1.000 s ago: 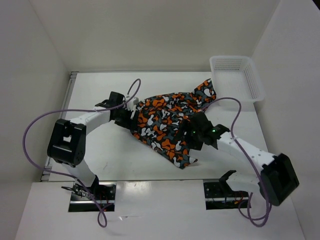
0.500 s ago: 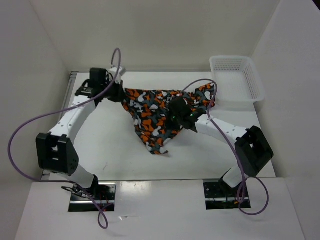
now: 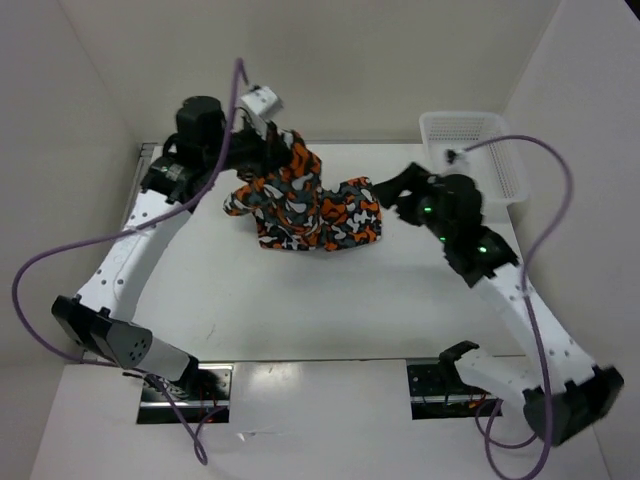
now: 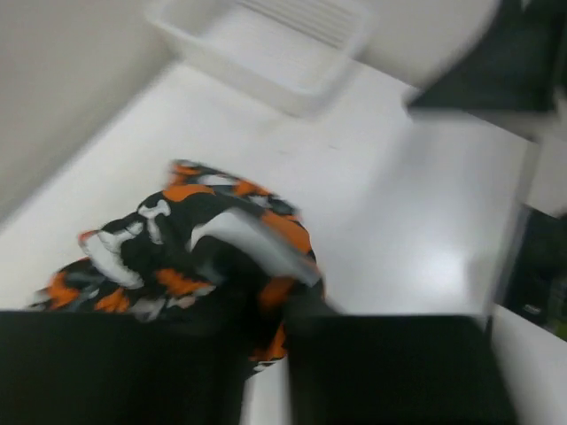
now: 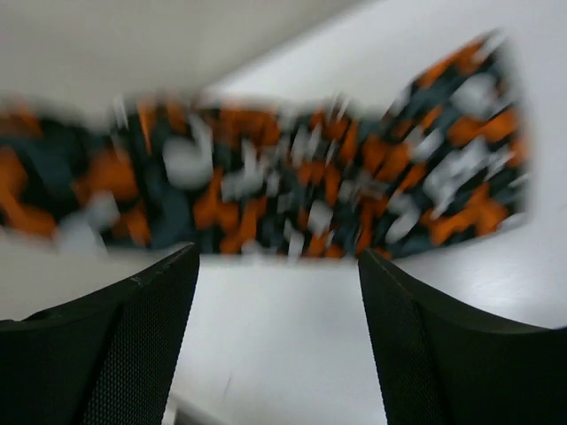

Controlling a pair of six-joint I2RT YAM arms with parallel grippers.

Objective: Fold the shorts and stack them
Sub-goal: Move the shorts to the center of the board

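Left gripper (image 3: 270,152) is up near the far left corner of the bench (image 3: 330,300), closed on one end of the shorts (image 3: 315,212) and lifting that end off the surface; in the left wrist view the cloth bunches right into the gap between the dark fingers (image 4: 221,363). The rest of the shorts lies in a crumpled heap along the far edge, roughly mid-bench, with one end draped up to the left gripper. No clean fold lines or flat layers are visible, just bunched cloth. Right gripper (image 3: 395,192) sits just beside the right end of the heap, jaws spread wide and nothing between them. The right wrist view shows the printed cloth (image 5: 292,186) beyond the open fingers (image 5: 97,345), apart from them, though the view is blurred. The white basket (image 3: 505,160) is in the far right corner, with nothing visible inside. Judged progress: early. The shorts are not spread flat, no fold is done, and nothing is stacked. Left to do: flatten, fold, place on a stack.
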